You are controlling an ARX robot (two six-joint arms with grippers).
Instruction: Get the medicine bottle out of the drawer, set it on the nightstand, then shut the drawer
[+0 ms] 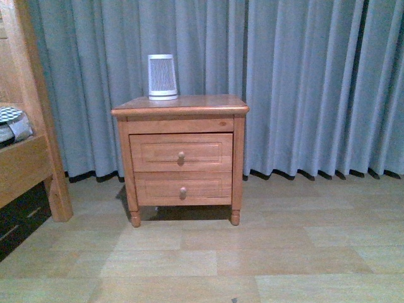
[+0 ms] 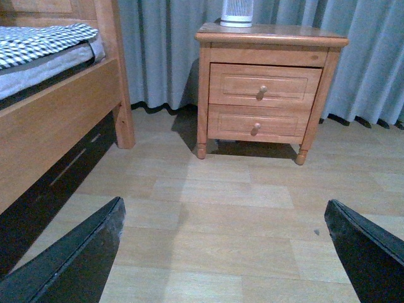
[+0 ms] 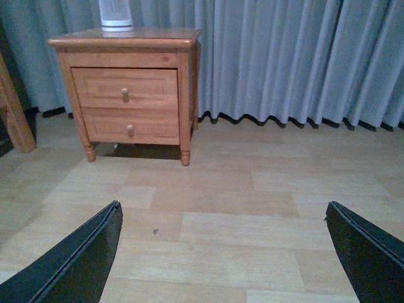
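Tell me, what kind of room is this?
Most likely a bedroom: a wooden bed with checked bedding stands beside a small nightstand, and long grey-blue curtains hang to the floor.

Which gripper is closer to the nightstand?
Probably left, though only slightly. The nightstand stands a little left of the robot's centre, so the left gripper is more in line with it; the right gripper is offset further. Both are well back from it.

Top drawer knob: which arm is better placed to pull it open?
Probably left. In the front view the nightstand stands left of centre, so the knob on the drawer lies nearer that arm. The left pincer and right pincer are both open, distant.
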